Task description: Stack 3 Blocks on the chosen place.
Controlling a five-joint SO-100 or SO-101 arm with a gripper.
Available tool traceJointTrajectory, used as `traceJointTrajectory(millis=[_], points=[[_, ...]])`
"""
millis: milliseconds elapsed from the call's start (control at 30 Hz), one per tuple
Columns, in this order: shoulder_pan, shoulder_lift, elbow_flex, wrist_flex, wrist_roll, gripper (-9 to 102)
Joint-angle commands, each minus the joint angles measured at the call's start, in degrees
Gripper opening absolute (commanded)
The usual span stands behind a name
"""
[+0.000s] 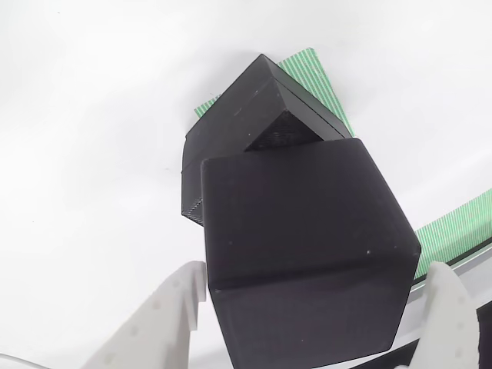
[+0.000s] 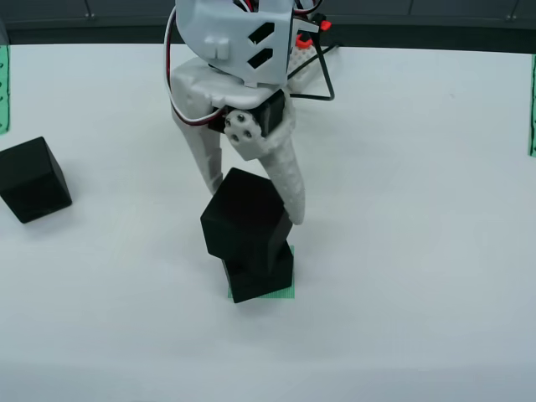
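The view from the side is showing the tool [image 2: 255, 213] releasing a black block [image 2: 243, 222] directly atop, slightly skewed from, the bottom block [image 2: 264, 276] sitting on the green square patch [image 2: 289, 295].

White claw [image 2: 251, 205] pointing down — fingers [image 1: 165, 315] spread, opening on both sides of the block

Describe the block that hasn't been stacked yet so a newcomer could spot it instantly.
In the fixed view, start at the gripper releasing a block over the block on the green patch. Look far left: the loose block sits alone on the white table, touching nothing.
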Motion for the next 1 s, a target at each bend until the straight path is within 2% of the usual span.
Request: traceJointTrajectory(millis=[0,367,600,800,967], points=[[0.44,2.64,0.18,0.44,-0.97,38],[6.06,13.45,-1.93,4.83,-0.97,37],[21.09,19.16,0.35,5.01,-4.13,37],[36.12,18.19,1.41,-1.85,-5.01,39],[43.51,12.74,2.29,-5.36,-8.96,38]])
